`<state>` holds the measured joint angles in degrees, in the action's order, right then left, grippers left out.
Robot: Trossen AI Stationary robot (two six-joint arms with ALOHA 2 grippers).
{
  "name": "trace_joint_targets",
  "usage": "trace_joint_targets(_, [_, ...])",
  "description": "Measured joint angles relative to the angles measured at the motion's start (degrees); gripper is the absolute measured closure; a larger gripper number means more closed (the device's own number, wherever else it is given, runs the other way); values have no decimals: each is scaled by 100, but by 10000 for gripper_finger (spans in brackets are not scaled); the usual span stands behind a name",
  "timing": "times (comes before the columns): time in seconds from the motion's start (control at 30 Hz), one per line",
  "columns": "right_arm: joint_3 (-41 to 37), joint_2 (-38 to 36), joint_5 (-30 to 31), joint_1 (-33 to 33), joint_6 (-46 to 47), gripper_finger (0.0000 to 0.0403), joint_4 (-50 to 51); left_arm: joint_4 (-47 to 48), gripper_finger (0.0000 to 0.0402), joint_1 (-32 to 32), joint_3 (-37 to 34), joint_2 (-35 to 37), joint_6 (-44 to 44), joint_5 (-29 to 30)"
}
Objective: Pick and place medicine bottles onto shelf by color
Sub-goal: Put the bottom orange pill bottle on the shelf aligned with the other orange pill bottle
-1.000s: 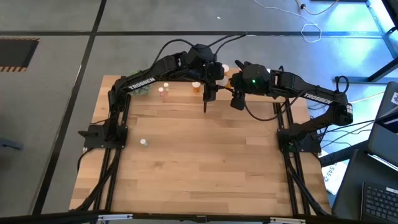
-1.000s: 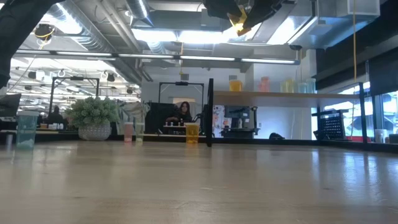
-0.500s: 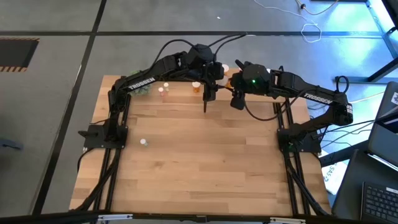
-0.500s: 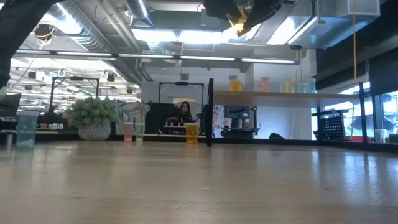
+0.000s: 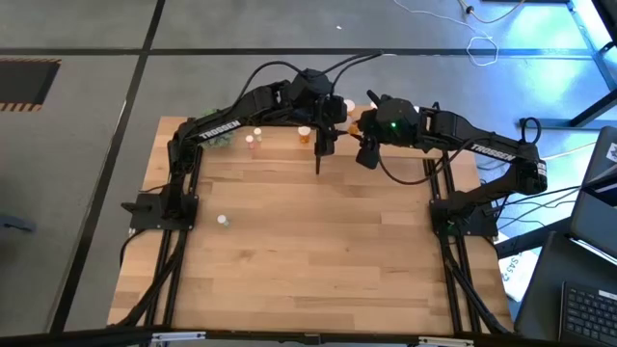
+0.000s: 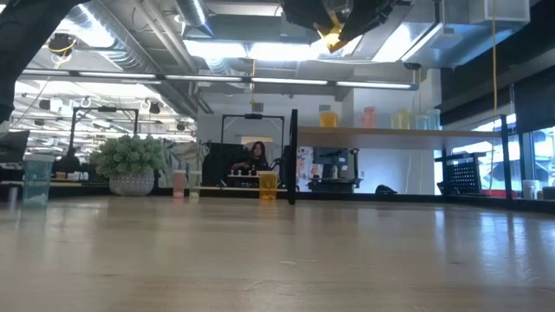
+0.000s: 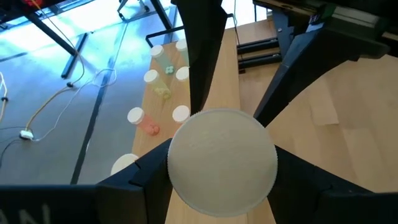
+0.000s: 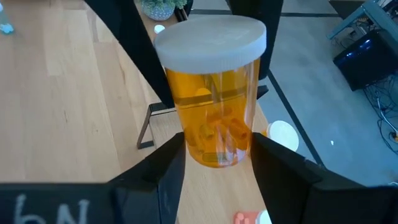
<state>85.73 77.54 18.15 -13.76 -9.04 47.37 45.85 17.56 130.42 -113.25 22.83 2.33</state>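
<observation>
Both grippers hold one bottle over the shelf (image 6: 408,132) at the table's far edge: the right gripper (image 8: 214,163) clamps an orange bottle (image 8: 214,106), the left gripper (image 7: 221,180) apparently the same white-capped bottle (image 7: 222,160), next needing lowering beside its colour

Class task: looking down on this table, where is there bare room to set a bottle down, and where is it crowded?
Bare: the wide tabletop between the two arm bases, broken only by one small bottle near the left base. Crowded: the far edge, where bottles, the shelf and both pincers, left and right, holding one bottle, cluster.
</observation>
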Motion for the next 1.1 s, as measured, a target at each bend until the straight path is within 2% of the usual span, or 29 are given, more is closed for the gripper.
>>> trace_joint_targets(0.2, [0, 0, -8, 0, 2, 228, 33, 67, 197, -32, -1, 0, 234, 43])
trace_joint_targets(0.47, [0, 0, -32, 4, -7, 266, 109, 256, 197, -121, -1, -2, 1117, 62])
trace_joint_targets(0.67, [-1, 0, -25, 2, -26, 282, 101, 253, 197, -151, -1, -2, 1206, 410])
trace_joint_targets(1.1, [-2, 0, -24, 0, -24, 283, 189, 300, 197, -146, -1, -2, 1244, 907])
